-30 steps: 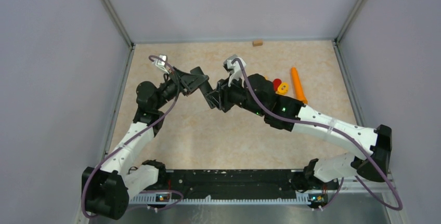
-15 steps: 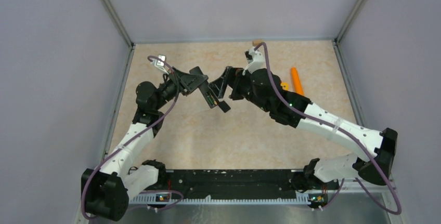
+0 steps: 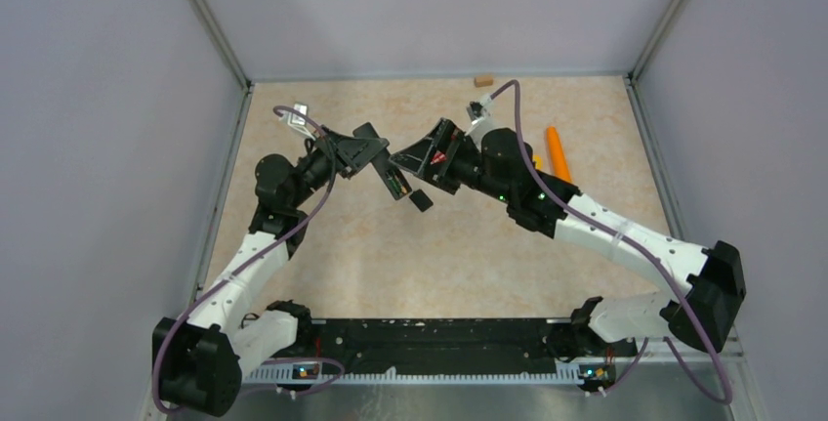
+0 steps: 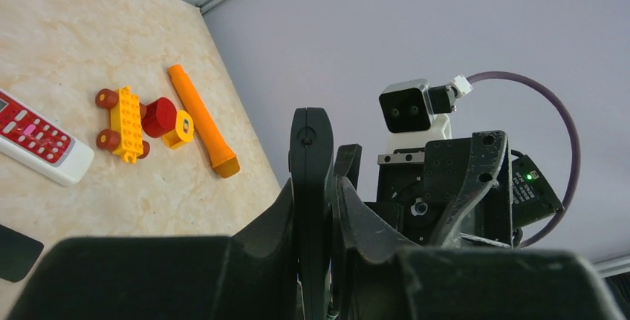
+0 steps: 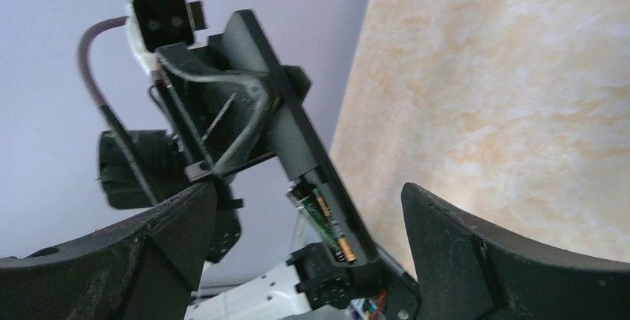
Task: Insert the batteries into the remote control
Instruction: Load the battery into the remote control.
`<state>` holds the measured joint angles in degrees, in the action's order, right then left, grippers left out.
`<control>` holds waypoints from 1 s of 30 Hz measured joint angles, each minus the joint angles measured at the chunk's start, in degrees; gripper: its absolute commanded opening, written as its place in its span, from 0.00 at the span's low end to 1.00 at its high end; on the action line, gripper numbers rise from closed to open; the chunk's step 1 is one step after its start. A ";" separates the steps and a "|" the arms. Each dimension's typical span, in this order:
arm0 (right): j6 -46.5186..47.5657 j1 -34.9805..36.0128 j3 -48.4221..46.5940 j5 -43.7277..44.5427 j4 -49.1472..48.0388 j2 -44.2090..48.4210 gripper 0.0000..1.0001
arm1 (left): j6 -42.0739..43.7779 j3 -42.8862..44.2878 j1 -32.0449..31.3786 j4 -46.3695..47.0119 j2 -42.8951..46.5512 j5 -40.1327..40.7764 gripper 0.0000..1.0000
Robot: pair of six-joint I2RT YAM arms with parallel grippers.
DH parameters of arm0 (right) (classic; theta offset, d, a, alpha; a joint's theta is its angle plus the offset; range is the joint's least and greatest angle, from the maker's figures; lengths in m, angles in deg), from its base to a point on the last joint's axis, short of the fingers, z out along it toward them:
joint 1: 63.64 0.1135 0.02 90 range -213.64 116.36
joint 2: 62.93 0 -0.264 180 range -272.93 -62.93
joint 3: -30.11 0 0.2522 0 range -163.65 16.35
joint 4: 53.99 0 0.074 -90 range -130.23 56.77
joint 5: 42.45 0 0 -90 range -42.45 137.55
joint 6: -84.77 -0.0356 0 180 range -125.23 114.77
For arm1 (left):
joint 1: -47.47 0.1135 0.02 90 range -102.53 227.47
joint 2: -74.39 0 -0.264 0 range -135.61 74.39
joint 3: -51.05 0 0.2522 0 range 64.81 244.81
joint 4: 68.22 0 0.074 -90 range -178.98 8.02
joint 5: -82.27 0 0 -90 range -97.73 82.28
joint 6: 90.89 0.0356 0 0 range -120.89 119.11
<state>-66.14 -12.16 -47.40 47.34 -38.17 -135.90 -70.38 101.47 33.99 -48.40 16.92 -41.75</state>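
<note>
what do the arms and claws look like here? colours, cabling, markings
Both the left arm and right arm have white link shells with black joints. A purple cable loops along each to a white-silver wrist camera. The left claw and right claw are matte black, two-fingered, scuffed. A green LED glows on the right arm. No readable markings.

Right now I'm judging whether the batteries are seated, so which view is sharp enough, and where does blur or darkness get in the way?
Right wrist view: batteries in the remote smeared by motion blur, evenly lit; the right tool's fingers dark, fairly sharp. Left wrist view: left tool dark, soft-edged. Top view: even light, batteries tiny.
</note>
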 measured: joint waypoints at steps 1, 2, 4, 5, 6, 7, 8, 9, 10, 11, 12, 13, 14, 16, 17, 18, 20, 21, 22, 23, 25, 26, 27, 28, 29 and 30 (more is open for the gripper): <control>-1.20 -0.24 0.31 -1.44 -1.14 0.00 0.96 | 0.02 -0.13 0.00 0.11 0.00 0.44 0.00; -2.27 -0.39 0.55 -2.80 -2.14 -0.02 0.96 | 0.02 -0.22 0.00 0.13 0.00 0.72 0.00; -4.07 -0.68 1.03 -5.05 -3.52 -0.22 0.96 | -0.02 -0.42 0.00 0.26 0.00 1.29 0.00; -4.90 -0.74 1.18 -6.05 -4.11 -0.46 0.96 | -0.07 -0.46 0.00 0.33 0.00 1.77 0.00; -5.33 -0.74 1.27 -6.58 -4.48 -0.68 0.96 | -0.13 -0.50 0.00 0.35 0.00 2.03 0.00; -5.86 -0.74 1.66 -7.08 -5.07 -0.81 0.96 | -0.33 -0.57 0.00 0.50 0.00 2.29 0.00; -6.25 -0.74 2.12 -7.26 -5.51 -0.81 0.96 | -0.57 -0.68 0.00 0.81 0.00 2.49 0.00; -6.51 -0.76 2.64 -7.32 -5.84 -0.81 0.96 | -0.83 -0.79 0.00 1.11 0.00 2.71 0.00; -6.75 -0.76 3.02 -7.43 -6.05 -0.81 0.96 | -0.94 -0.83 0.00 1.27 0.00 2.93 0.00; -6.91 -0.76 3.28 -7.45 -5.97 -0.85 0.96 | -1.07 -0.83 0.00 1.53 0.00 3.10 0.00; -7.17 -0.76 3.39 -7.48 -6.03 -0.96 0.96 | -1.14 -0.83 0.00 1.73 0.00 3.26 0.00; -7.28 -0.76 3.39 -7.56 -6.19 -1.09 0.96 | -1.16 -0.85 0.00 2.05 0.00 3.32 0.00; -7.48 -0.76 3.41 -7.63 -6.60 -1.25 0.95 | -1.33 -0.85 0.00 2.40 0.00 3.43 0.00; -7.98 -0.76 3.48 -7.93 -7.61 -1.46 0.95 | -1.60 -0.90 0.00 2.89 -0.02 3.48 0.00; -8.33 -0.76 3.72 -8.11 -8.31 -1.57 0.94 | -1.79 -0.92 0.00 3.04 -0.02 3.48 0.00; -8.76 -0.79 3.78 -8.31 -8.74 -1.73 0.93 | -2.01 -1.03 0.00 3.39 -0.02 3.50 0.00; -9.73 -0.92 4.33 -8.70 -10.54 -2.21 0.91 | -2.38 -1.29 0.00 3.89 -0.02 3.58 0.00; -10.23 -1.03 4.83 -8.83 -11.37 -2.32 0.90 | -2.49 -1.40 0.00 4.17 -0.02 3.61 0.00; -10.80 -1.18 5.38 -8.96 -12.31 -2.45 0.89 | -2.58 -1.44 0.00 4.28 -0.04 3.63 0.00; -11.19 -1.33 5.81 -9.03 -12.81 -2.60 0.87 | -2.60 -1.46 0.00 4.39 -0.04 3.63 0.00; -11.93 -1.60 6.38 -9.18 -13.68 -3.19 0.84 | -2.60 -1.46 0.00 4.70 -0.07 3.61 0.00; -12.26 -1.68 6.38 -9.29 -13.88 -3.50 0.83 | -2.60 -1.46 0.00 4.94 -0.07 3.58 0.00; -12.59 -1.75 6.38 -9.49 -14.43 -3.93 0.82 | -2.60 -1.46 0.00 5.11 -0.09 3.56 0.00; -12.81 -1.79 6.38 -9.70 -15.04 -4.37 0.80 | -2.60 -1.46 0.00 5.27 -0.13 3.54 0.00; -12.96 -1.79 6.38 -9.99 -15.54 -4.74 0.80 | -2.60 -1.46 0.00 5.46 -0.20 3.48 0.00; -13.22 -1.79 6.38 -10.23 -16.09 -5.14 0.79 | -2.60 -1.46 0.00 5.49 -0.31 3.43 0.00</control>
<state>-79.36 -13.95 -41.01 37.12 -54.25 -141.03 -72.98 100.01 33.99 -42.91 16.61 -38.31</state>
